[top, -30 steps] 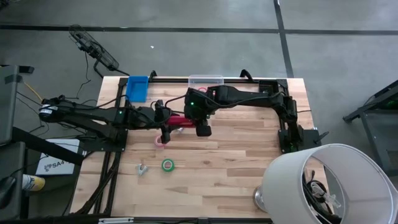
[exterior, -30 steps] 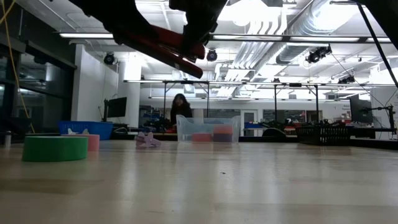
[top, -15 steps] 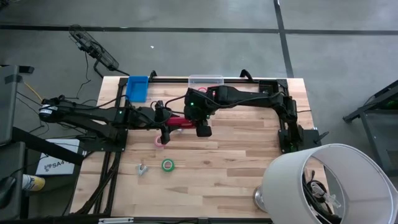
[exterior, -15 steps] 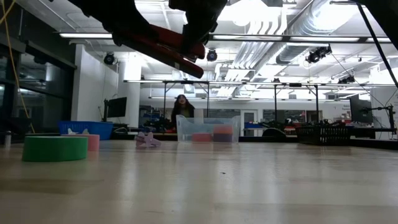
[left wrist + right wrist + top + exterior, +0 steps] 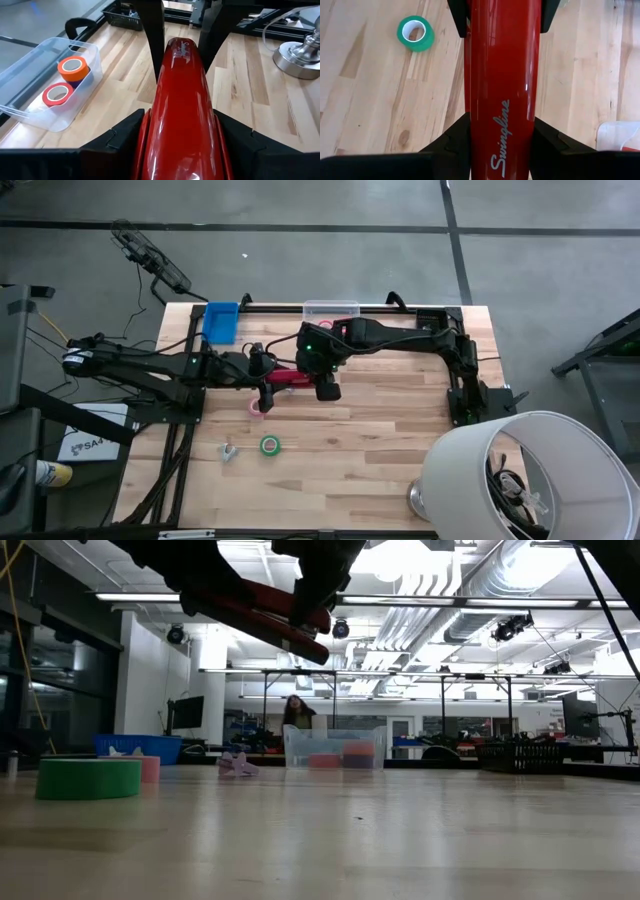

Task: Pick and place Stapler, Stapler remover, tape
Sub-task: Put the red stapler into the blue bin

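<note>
The long red stapler point(image 5: 290, 377) hangs in the air above the middle of the table, held between both arms. My left gripper point(image 5: 268, 380) comes from the table's left and is shut on its left end. My right gripper point(image 5: 318, 380) comes from the right and is shut on its right end. On the table nearer the front lie a pink tape roll point(image 5: 257, 406), a green tape roll point(image 5: 269, 445) and the silvery stapler remover point(image 5: 228, 451), all flat on the wood. No gripper touches these. My left gripper pinches the stapler's two long sides point(image 5: 150, 125) between its two fingers at the stapler's left end. The fingers come from the table's left, slanting a little downward, and lie along the stapler. The stapler is clear of the table, tilted point(image 5: 270, 615). My right gripper pinches the two long sides point(image 5: 472, 130) of the stapler's right end, beside the silver lettering, between its two fingers. The fingers come from the table's right, slanting steeply down, and stand across the stapler. The stapler's top point(image 5: 502, 65) faces up.
A clear bin point(image 5: 331, 310) at the far edge holds a red roll point(image 5: 59, 93) and an orange roll point(image 5: 73, 67). A blue bin point(image 5: 220, 321) stands at the far left. A lamp with a white shade point(image 5: 530, 475) occupies the near right corner.
</note>
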`<state>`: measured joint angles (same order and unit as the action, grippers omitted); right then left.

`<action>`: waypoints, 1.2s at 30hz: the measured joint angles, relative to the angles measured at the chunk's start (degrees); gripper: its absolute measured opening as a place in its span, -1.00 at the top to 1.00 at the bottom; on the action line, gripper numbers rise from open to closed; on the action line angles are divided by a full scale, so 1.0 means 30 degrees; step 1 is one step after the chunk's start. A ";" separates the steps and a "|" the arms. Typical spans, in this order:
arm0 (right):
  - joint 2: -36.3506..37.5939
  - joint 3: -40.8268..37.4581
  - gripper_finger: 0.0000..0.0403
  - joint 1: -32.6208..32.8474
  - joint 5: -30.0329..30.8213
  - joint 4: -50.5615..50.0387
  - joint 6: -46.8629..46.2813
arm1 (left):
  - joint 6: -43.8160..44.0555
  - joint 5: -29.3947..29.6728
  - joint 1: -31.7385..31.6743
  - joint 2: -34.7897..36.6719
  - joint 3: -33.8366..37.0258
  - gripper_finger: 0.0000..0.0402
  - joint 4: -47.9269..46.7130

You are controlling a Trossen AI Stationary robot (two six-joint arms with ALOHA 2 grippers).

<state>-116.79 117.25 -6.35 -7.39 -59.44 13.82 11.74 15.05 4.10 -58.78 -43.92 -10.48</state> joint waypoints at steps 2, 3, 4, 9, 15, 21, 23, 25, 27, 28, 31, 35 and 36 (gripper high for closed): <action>0.0000 0.0000 0.38 0.0000 -0.0011 -0.0028 0.0007 | 0.0038 -0.0002 0.0004 0.0000 0.0000 0.04 0.0004; 0.0000 0.0007 0.38 0.0000 -0.0011 -0.0029 0.0011 | 0.0038 0.0000 0.0000 0.0000 0.0000 0.04 0.0007; 0.0000 0.0007 0.38 0.0000 -0.0011 -0.0036 0.0022 | 0.0045 0.0019 0.0007 0.0000 0.0000 0.04 0.0015; 0.0000 0.0018 0.25 -0.0007 0.0014 -0.0104 0.0073 | 0.0162 0.0080 0.0007 0.0000 0.0000 0.04 0.0029; 0.0247 0.0066 -0.27 -0.0029 0.1474 -0.0704 -0.0233 | 0.0618 0.0622 -0.0007 -0.0007 0.0007 0.05 -0.0116; 0.1050 0.0066 -0.32 -0.0114 0.1846 -0.1251 -0.0559 | 0.0837 0.2211 0.0015 -0.0001 0.0007 0.05 -0.0036; 0.1416 0.0066 -0.31 -0.0173 0.2803 -0.1468 -0.0887 | 0.0846 0.3629 0.0007 0.0022 -0.0306 0.05 -0.0662; 0.1812 0.0058 -0.30 -0.0299 0.3863 -0.1776 -0.1230 | 0.0814 0.5307 0.0007 0.0022 -0.1017 0.05 -0.1695; 0.2179 0.0051 -0.30 -0.0486 0.4627 -0.1895 -0.1767 | 0.0857 0.7222 0.0007 0.0047 -0.1903 0.05 -0.2938; 0.2374 0.0051 -0.30 -0.0597 0.4853 -0.1974 -0.2141 | 0.1020 0.8218 0.0007 0.0061 -0.2346 0.05 -0.3652; 0.2807 0.0044 -0.30 -0.0979 0.5408 -0.2058 -0.3552 | 0.2095 1.1294 -0.0007 0.0073 -0.3445 0.05 -0.6094; 0.3099 0.0015 -0.31 -0.1455 0.6117 -0.2352 -0.4961 | 0.4826 1.3793 -0.0888 0.0079 -0.4237 0.05 -0.9133; 0.3123 0.0015 -0.31 -0.1555 0.6275 -0.2429 -0.5097 | 0.5639 1.3945 -0.1280 0.0086 -0.4282 0.05 -0.9660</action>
<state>-107.42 117.30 -11.01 11.44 -66.73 -1.47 28.66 56.88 0.26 -58.53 -56.77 -39.46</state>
